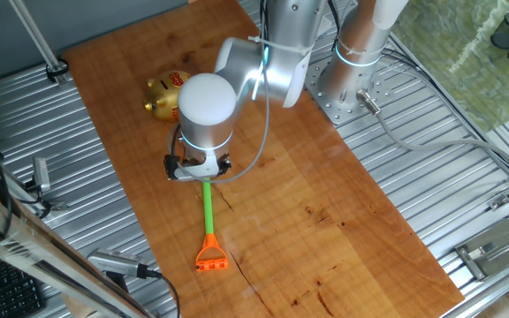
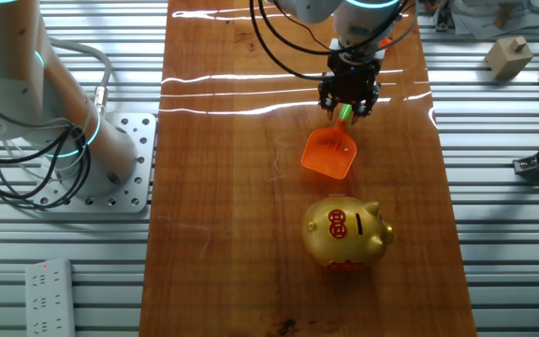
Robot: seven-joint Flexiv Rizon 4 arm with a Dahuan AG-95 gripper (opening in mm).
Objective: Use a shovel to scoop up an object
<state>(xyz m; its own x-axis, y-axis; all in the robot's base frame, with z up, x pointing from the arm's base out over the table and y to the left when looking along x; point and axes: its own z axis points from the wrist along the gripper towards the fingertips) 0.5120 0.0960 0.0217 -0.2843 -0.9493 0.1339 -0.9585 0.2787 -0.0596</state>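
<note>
1. One arm works over the wooden surface [image 1: 325, 221], and its pincer [image 2: 349, 103] is down on the shovel [image 1: 208, 221], pinching the thin green shaft close behind the orange blade [image 2: 328, 153].
2. Shovel position: it lies about mid-surface, its long axis running along the length of the boards. In the one fixed view the green shaft runs from under the pincer to the orange loop end [image 1: 210, 258], which rests flat on the wood.
3. The blade end points toward the gold piggy bank [image 2: 346, 232], which stands just beyond the blade tip and apart from it in the other fixed view.
4. The small block to be scooped is not visible on the surface in either view; a tan block [image 2: 507, 56] sits off the wood on the metal frame, and I cannot tell if it is the one meant.
5. Judgement: the coming move depends on where the block lies along the blade's axis, since the blade must be pushed forward, open mouth first.
</note>
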